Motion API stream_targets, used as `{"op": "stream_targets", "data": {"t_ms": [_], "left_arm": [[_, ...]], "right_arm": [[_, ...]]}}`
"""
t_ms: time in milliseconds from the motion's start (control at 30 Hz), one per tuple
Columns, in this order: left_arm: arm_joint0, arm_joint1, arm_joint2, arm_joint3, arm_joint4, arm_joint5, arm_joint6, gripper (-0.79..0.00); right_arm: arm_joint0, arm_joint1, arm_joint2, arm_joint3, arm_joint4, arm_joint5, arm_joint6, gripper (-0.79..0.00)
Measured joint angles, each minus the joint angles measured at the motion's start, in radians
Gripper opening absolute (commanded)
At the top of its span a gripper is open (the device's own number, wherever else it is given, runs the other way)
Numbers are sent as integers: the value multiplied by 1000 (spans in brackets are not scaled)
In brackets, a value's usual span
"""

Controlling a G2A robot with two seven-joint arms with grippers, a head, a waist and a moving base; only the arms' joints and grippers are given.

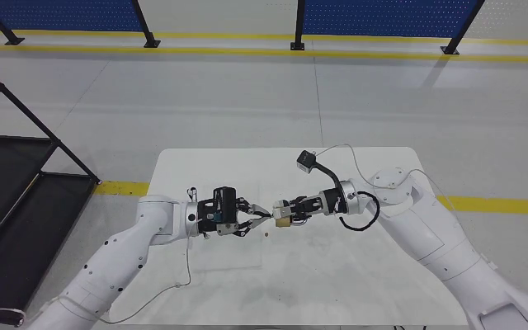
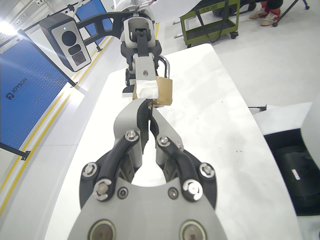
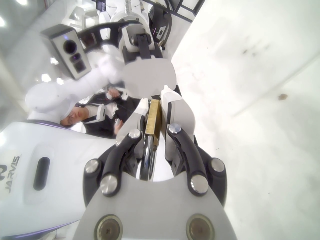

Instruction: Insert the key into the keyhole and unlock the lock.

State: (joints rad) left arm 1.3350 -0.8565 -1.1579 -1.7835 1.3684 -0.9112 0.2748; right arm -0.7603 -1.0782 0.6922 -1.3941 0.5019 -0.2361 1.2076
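Note:
A brass padlock (image 1: 282, 220) hangs above the middle of the white table (image 1: 355, 272), and my right gripper (image 1: 289, 211) is shut on its body. In the right wrist view the padlock (image 3: 153, 118) sits edge-on between the right gripper's (image 3: 152, 102) fingers, with its steel shackle (image 3: 147, 156) pointing back to the wrist. My left gripper (image 2: 150, 106) faces it from the other side, shut on a small brass key (image 2: 151, 104). The key's tip meets the bottom face of the padlock (image 2: 165, 88). The keyhole itself is hidden behind the fingertips.
A black rack (image 1: 33, 214) stands on the floor left of the table. A green cart (image 2: 210, 18) stands beyond the table's far end. A small dark speck (image 1: 266, 235) lies on the tabletop below the grippers.

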Motion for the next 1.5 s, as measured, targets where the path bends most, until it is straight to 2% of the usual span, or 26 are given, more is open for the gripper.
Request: {"op": "stream_targets", "data": {"t_ms": [433,1233,1267,1300,1333,1367,1433,1500], "left_arm": [[-12,-7,8,6,14,7,2,-785],[13,-8,-7,-8,123,36,88,-785],[14,-8,-8,-9,126,40,89,-711],[15,-8,-9,-10,128,42,90,-502],[16,-8,-10,-11,130,43,91,-419],[18,-8,-12,-12,131,44,93,-296],[20,-8,-15,-15,133,44,96,0],[24,-7,-21,-16,134,46,98,0]], "right_arm": [[0,0,0,0,0,0,0,-785],[0,0,0,0,0,0,0,-785],[0,0,0,0,0,0,0,-785],[0,0,0,0,0,0,0,-785],[0,0,0,0,0,0,0,-785],[0,0,0,0,0,0,0,-785],[0,0,0,0,0,0,0,-785],[0,0,0,0,0,0,0,-785]]}}
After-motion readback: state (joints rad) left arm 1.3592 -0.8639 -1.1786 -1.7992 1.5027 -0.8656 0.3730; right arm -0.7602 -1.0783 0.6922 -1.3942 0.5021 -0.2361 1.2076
